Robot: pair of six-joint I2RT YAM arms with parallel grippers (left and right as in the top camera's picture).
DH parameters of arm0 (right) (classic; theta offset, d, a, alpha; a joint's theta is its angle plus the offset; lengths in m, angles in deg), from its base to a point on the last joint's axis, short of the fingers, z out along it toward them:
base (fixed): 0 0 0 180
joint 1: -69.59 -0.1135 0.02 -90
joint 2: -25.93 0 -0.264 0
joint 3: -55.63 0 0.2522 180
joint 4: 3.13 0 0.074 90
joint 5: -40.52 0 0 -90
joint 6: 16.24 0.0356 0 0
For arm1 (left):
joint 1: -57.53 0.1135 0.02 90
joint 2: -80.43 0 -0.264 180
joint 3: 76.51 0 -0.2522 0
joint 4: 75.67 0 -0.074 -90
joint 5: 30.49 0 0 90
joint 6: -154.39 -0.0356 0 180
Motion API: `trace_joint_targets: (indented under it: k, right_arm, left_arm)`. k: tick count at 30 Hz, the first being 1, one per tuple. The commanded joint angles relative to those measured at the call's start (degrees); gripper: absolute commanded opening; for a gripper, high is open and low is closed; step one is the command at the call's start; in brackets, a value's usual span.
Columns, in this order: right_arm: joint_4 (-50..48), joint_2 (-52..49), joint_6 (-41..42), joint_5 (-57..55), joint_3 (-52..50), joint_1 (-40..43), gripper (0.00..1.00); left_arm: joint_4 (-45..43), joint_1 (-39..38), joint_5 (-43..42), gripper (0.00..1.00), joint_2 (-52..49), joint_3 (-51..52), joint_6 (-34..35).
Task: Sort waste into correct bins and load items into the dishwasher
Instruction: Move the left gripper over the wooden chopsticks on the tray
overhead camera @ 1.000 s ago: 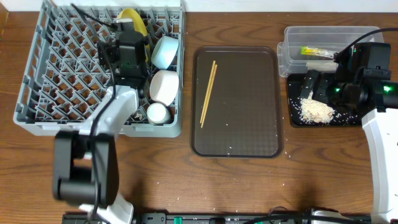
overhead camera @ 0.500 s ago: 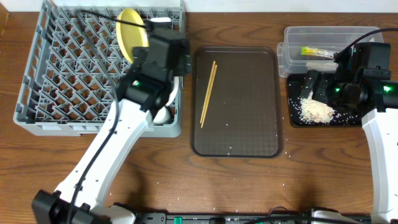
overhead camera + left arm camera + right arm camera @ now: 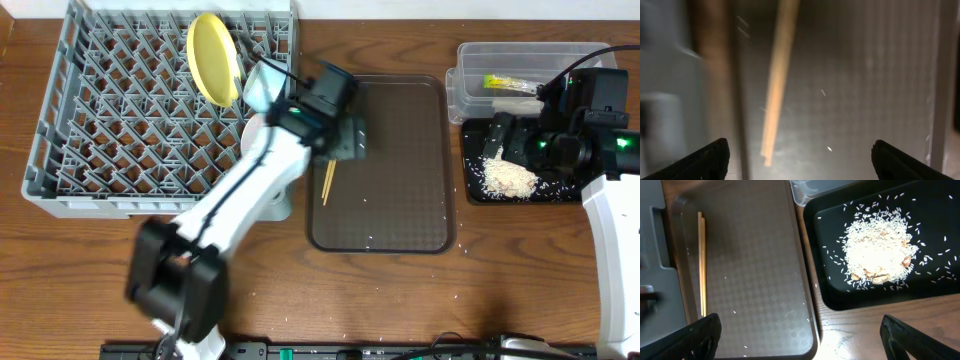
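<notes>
Two chopsticks on brown tray — below spread left pincer.

The chopsticks are lying blurred on the brown tray, running far to near. Their near ends are sitting between the widely spread fingertips of the left gripper, nearer the left one. A few pale grains are speckling the tray.

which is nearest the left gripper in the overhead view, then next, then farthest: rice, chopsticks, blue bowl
1. chopsticks, right by the left gripper, on the brown tray
2. blue bowl, in the rack
3. rice, in the black tray, far side
</notes>
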Motion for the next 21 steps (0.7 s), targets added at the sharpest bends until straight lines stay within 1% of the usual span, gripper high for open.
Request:
trace_joint_targets:
  k: [1,5,12,15,18,21]
  right_arm:
    - [0.0,-0.2,0.5,-0.1,0.6,0.4,0.99]
    - [0.0,-0.2,0.5,-0.1,0.6,0.4,0.99]
    - [0.0,-0.2,0.5,-0.1,0.6,0.4,0.99]
    - [0.1,-0.2,0.5,-0.1,0.6,0.4,0.99]
    - [0.0,-0.2,0.5,-0.1,0.6,0.4,0.99]
    - [0.0,-0.2,0.5,-0.1,0.6,0.4,0.99]
  left_arm:
    - [0.0,-2.6,-4.4,0.92,-5.0,-1.1,0.3]
    - [-3.1,-3.1,-4.6,0.93,-8.0,-1.1,0.3]
    - [-9.1,-3.1,-3.0,0.92,-8.8,-1.0,0.2]
    - [-10.6,-3.1,1.9,0.92,-9.1,-1.0,-1.5]
    - [-11.3,-3.1,6.9,0.93,-10.1,-1.0,-1.7]
    - [-12.3,-3.1,8.7,0.97,-10.9,-1.0,-1.9]
